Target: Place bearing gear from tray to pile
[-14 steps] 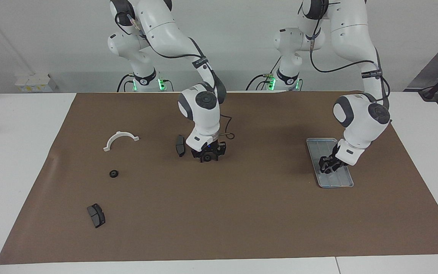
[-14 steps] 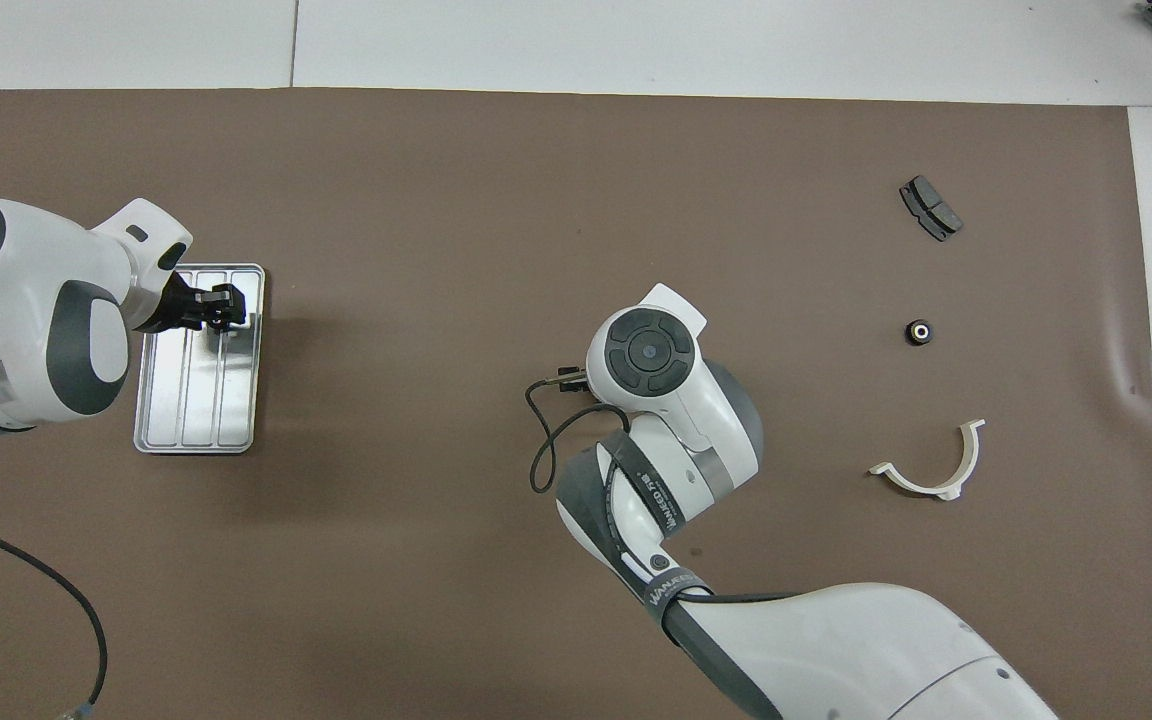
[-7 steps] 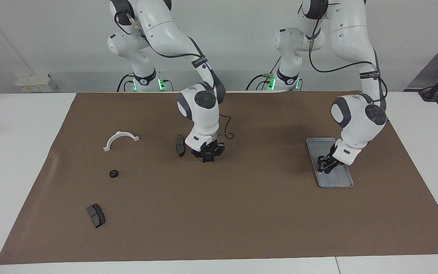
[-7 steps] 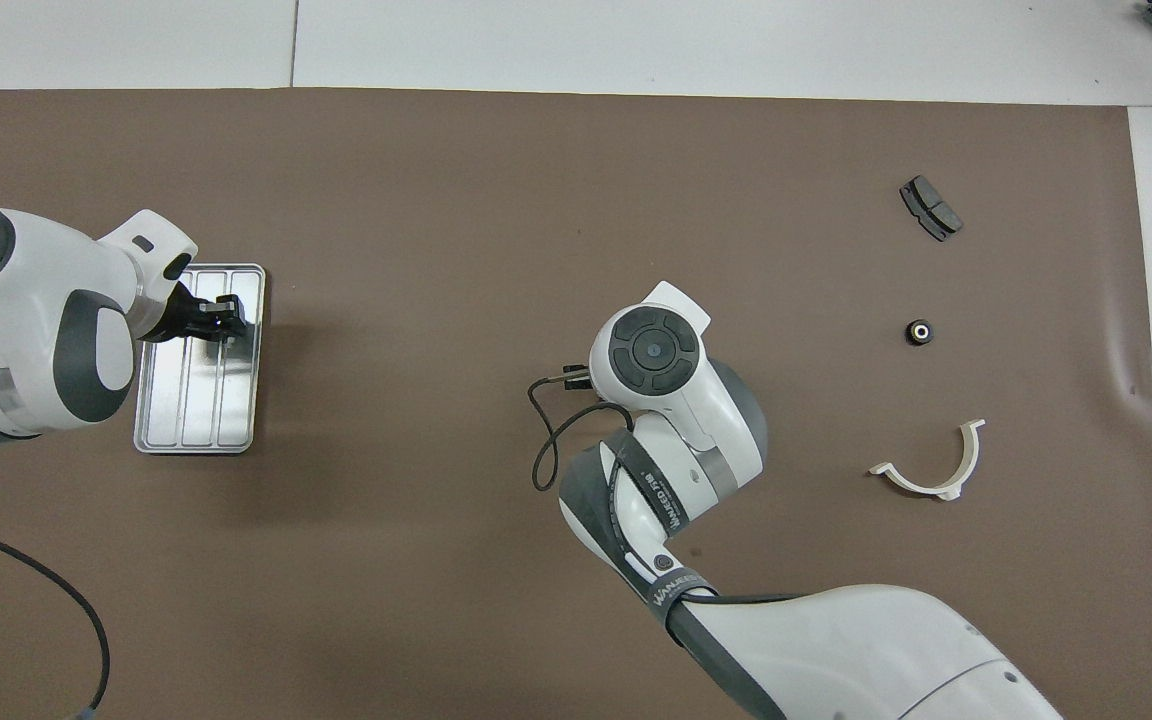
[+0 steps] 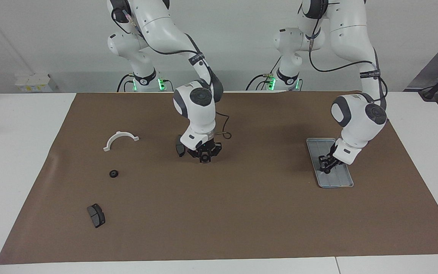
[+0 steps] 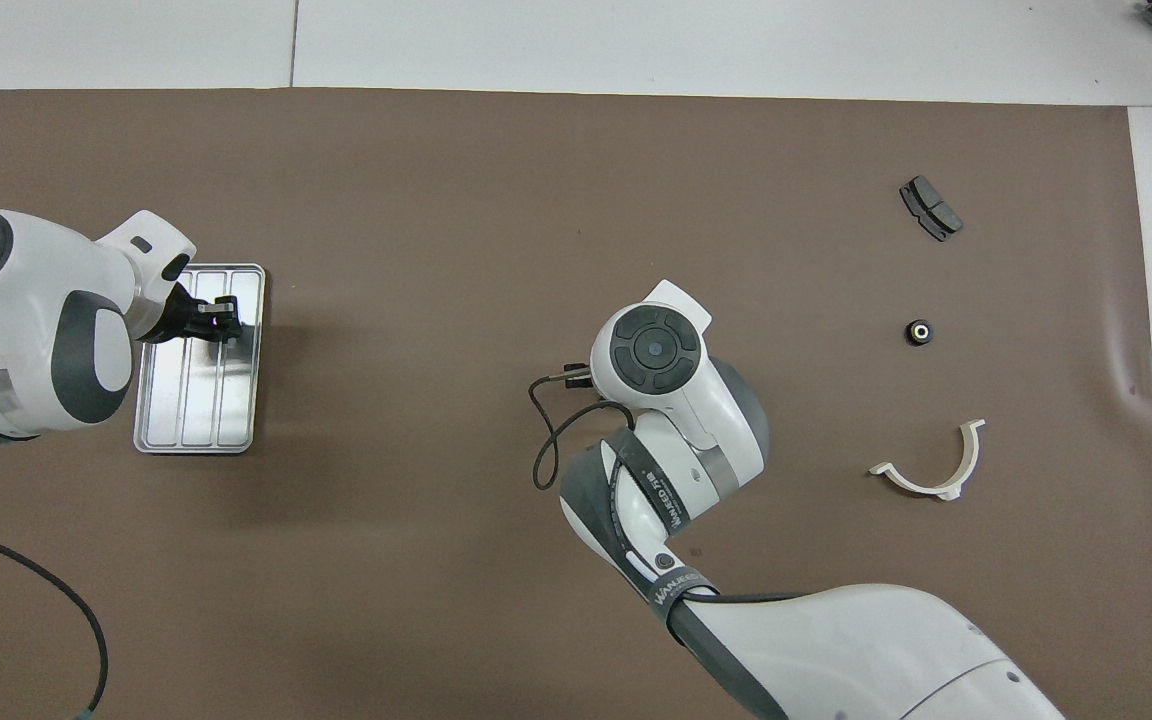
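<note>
Silver tray (image 5: 335, 182) at right of the facing view, left gripper (image 5: 324, 168) down in it, fingers partly open, closing, anything held not discernible, right gripper (image 5: 205, 158) mid-frame over the brown mat (image 5: 242, 220), finger state unclear, black gear (image 5: 114, 174), white half-ring bracket (image 5: 120, 139) at left.

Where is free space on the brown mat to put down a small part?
Bare: the mat between right gripper and tray, with the left gripper over it. Crowded: the right arm's end, with white bracket, black gear, brake pad.
</note>
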Controlling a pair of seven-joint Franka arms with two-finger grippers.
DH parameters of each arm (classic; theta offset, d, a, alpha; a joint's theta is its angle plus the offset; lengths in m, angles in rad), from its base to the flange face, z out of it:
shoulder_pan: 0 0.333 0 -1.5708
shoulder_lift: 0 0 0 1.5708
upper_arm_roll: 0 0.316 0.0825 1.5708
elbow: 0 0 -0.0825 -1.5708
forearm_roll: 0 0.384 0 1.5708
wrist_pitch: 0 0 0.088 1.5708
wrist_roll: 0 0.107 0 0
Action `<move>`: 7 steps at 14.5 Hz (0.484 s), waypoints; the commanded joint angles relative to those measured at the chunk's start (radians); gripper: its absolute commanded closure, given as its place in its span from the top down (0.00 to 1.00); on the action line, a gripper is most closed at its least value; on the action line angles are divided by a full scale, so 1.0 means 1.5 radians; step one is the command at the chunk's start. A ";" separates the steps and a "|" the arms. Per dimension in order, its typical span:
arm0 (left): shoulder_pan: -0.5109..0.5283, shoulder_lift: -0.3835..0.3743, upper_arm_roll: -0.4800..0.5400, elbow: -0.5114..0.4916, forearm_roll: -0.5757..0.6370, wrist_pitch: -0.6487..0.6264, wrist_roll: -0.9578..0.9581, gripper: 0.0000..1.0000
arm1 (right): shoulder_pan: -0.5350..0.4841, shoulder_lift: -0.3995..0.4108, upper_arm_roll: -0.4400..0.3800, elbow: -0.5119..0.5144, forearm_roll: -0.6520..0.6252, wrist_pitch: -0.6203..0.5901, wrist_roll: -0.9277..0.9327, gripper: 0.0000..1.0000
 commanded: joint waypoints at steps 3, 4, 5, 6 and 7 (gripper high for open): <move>0.001 -0.012 0.005 -0.012 0.008 0.019 0.009 0.12 | -0.146 -0.144 0.007 -0.029 -0.008 -0.147 -0.105 0.00; 0.001 -0.010 0.005 -0.001 0.008 0.014 0.009 0.06 | -0.181 -0.160 0.008 -0.038 -0.008 -0.163 -0.144 0.00; 0.000 -0.007 0.005 0.014 0.008 0.007 0.008 0.03 | -0.214 -0.169 0.008 -0.053 -0.007 -0.166 -0.196 0.00; -0.001 -0.005 0.005 0.030 0.008 0.004 0.008 0.03 | -0.235 -0.175 0.008 -0.079 0.002 -0.153 -0.234 0.00; -0.003 0.004 0.004 0.047 0.008 0.003 0.008 0.02 | -0.247 -0.180 0.008 -0.102 0.002 -0.138 -0.247 0.00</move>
